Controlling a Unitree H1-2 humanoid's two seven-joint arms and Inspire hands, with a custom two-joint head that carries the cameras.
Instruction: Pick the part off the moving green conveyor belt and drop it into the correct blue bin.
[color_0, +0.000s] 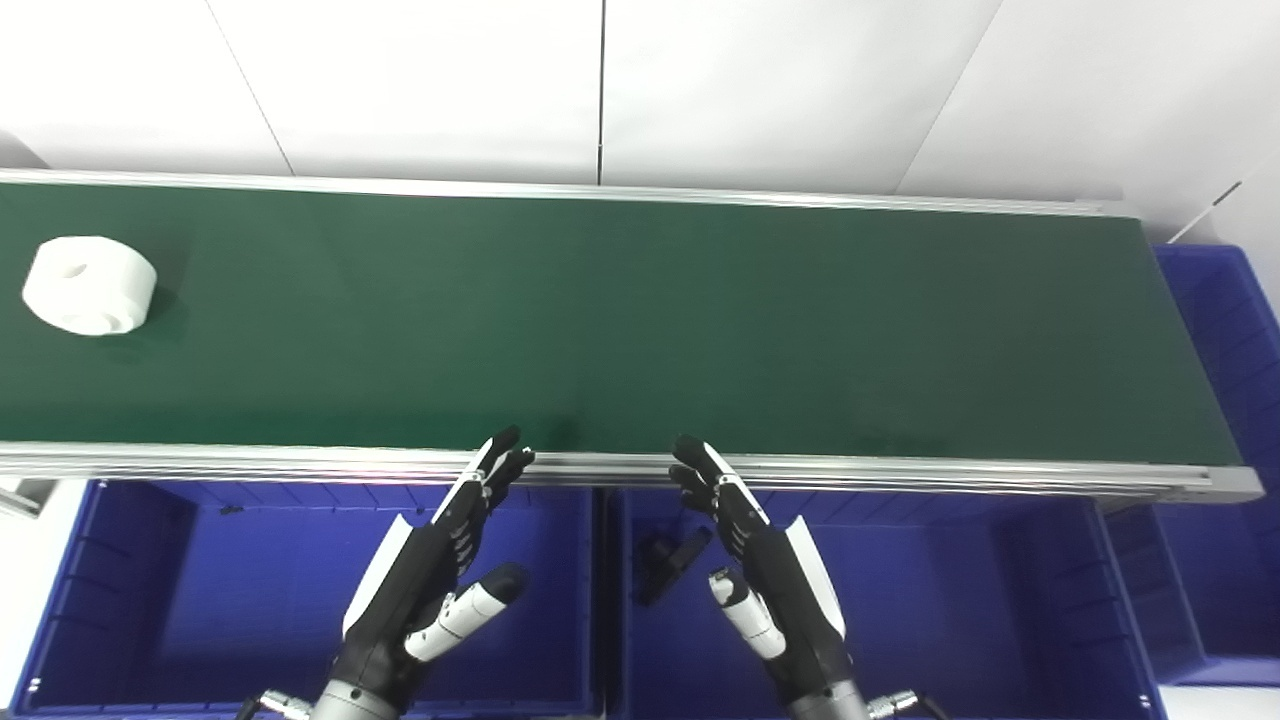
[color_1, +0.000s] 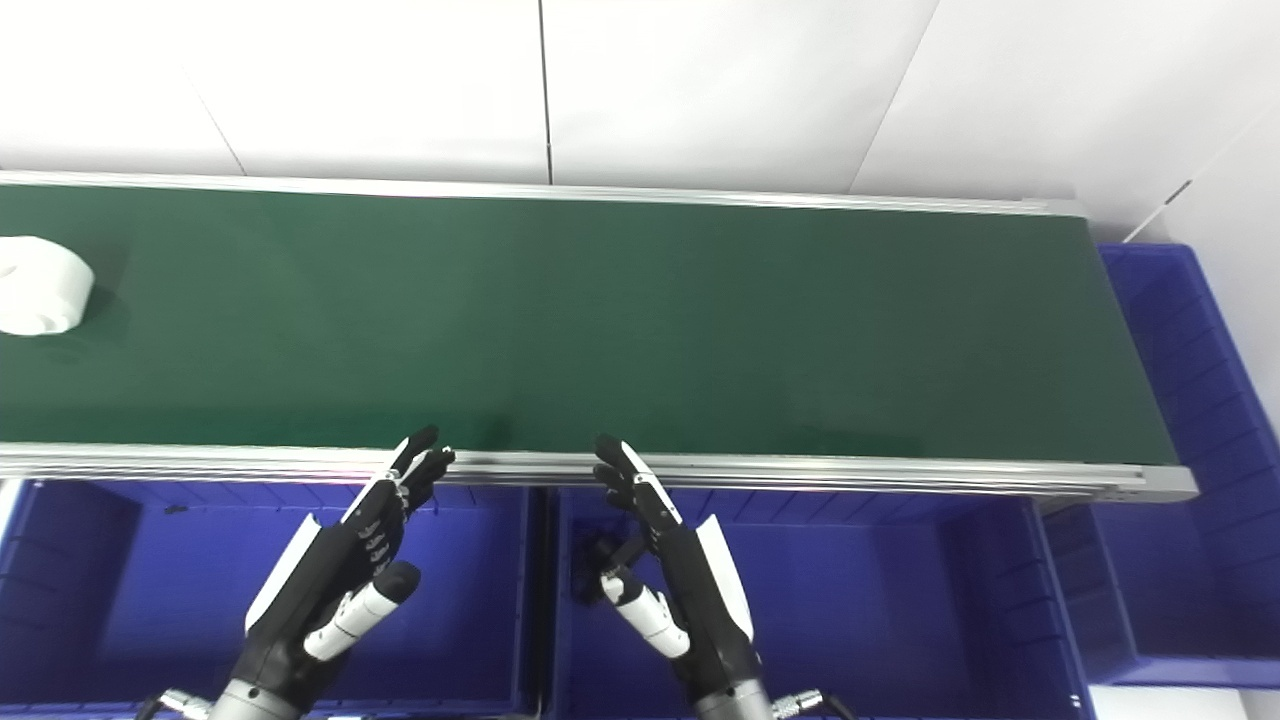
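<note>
**Both hands wait open while the white part rides the belt's far left**

Left hand (color_0: 430, 585) and right hand (color_0: 765, 580) hover side by side over the blue bins, palms turned toward each other, fingers stretched out and spread, thumbs angled inward, holding nothing. Each hand has black segmented fingers, a glossy white plate on its back and a white thumb with a dark tip. Their fingertips reach up to the near aluminium rail (color_0: 900, 470) of the conveyor.

The part (color_0: 90, 285) is a short, matte white cylinder with a round hole in its upper face and a notch at its lower edge. It lies on the green conveyor belt (color_0: 650, 320) at the far left, well apart from both hands. The belt surface is flat, dull and dark green, framed by silvery rails.

Below the near rail sit the left blue bin (color_0: 150, 600) and the right blue bin (color_0: 950, 600), both of smooth plastic with ribbed walls. A small black piece (color_0: 672, 563) lies in the right one, near the right hand. Another blue bin (color_0: 1235, 400) stands at the belt's right end.
</note>
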